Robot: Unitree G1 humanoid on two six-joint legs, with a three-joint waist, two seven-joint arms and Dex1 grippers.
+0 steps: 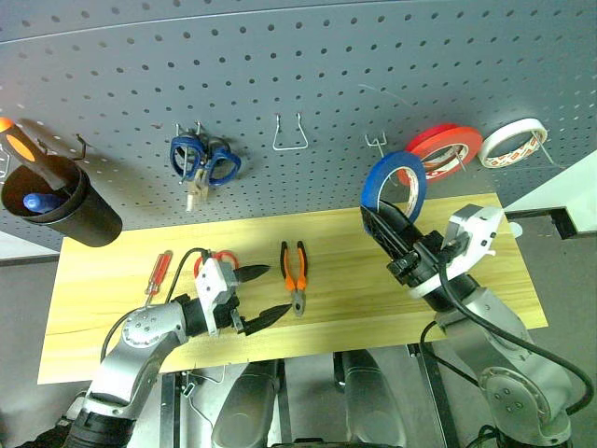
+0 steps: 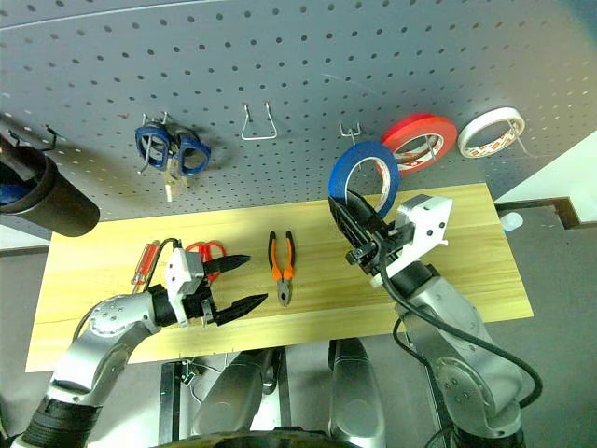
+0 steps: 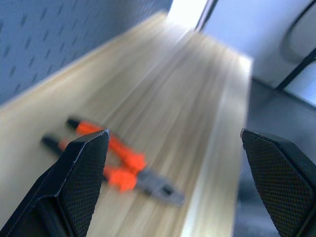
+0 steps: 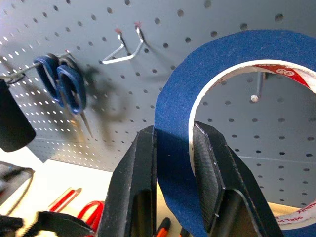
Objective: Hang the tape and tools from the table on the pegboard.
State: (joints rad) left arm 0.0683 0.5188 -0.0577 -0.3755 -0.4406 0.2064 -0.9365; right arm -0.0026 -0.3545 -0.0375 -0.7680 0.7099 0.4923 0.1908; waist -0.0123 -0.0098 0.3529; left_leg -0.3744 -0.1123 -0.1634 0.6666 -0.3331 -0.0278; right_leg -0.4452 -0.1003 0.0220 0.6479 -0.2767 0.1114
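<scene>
The right gripper [image 1: 381,221] is squeezed shut on the blue tape [image 1: 394,185], one finger inside the ring and one outside. It holds the roll up in front of the pegboard [image 1: 308,84], close to a small metal hook [image 1: 376,142]. Through the hole of the roll, the tip of a peg [image 4: 254,98] can be seen. A red roll [image 1: 445,149] and a white roll [image 1: 512,142] hang on the board just beside it. The left gripper [image 1: 261,294] is wide open and holds nothing. It floats just over the table [image 1: 485,280], pointing toward the orange and black pliers [image 1: 295,273], which lie flat on the wood. The red scissors [image 1: 220,259] lie behind the left gripper, and the slim red screwdriver [image 1: 158,276] lies near them on the table. Blue scissors [image 1: 203,163] hang on the board, and a wire hook [image 1: 290,135] next to them is bare. A black cup [image 1: 58,207] hangs at the far left.
</scene>
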